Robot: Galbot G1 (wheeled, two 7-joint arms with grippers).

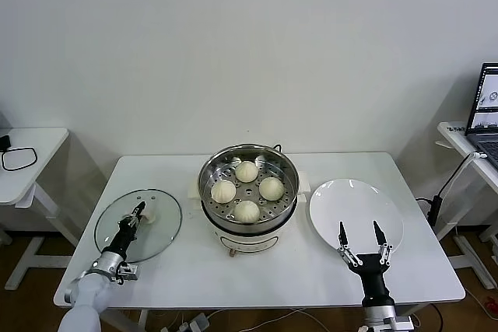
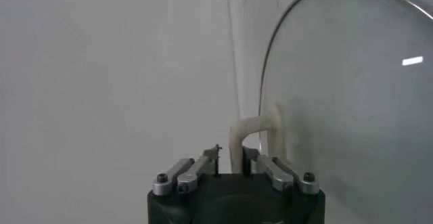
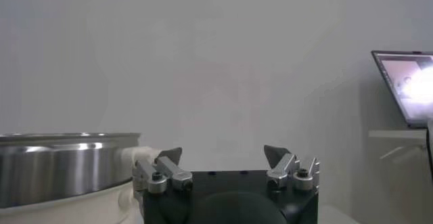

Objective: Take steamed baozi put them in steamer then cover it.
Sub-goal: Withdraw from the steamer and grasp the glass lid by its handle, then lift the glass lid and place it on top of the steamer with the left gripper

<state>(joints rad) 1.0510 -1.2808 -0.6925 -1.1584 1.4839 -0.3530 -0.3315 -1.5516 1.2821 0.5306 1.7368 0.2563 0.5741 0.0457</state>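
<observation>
Four cream-white baozi [image 1: 247, 190] sit on the perforated tray inside the steel steamer [image 1: 212, 165] at the table's middle. The clear glass cover [image 1: 159, 223] lies flat on the table to the steamer's left. My left gripper [image 1: 138, 211] is over the cover and shut on its white handle [image 2: 252, 126], which stands between the fingers in the left wrist view [image 2: 232, 156]. My right gripper [image 1: 362, 236] is open and empty above the near edge of the white plate. In the right wrist view [image 3: 222, 156] its fingers are spread wide, with the steamer's wall [image 3: 61, 164] beside them.
An empty white plate [image 1: 354, 196] lies right of the steamer. A laptop [image 1: 486, 106] stands on a side table at the far right. Another small white table [image 1: 35, 145] with a black cable is at the far left.
</observation>
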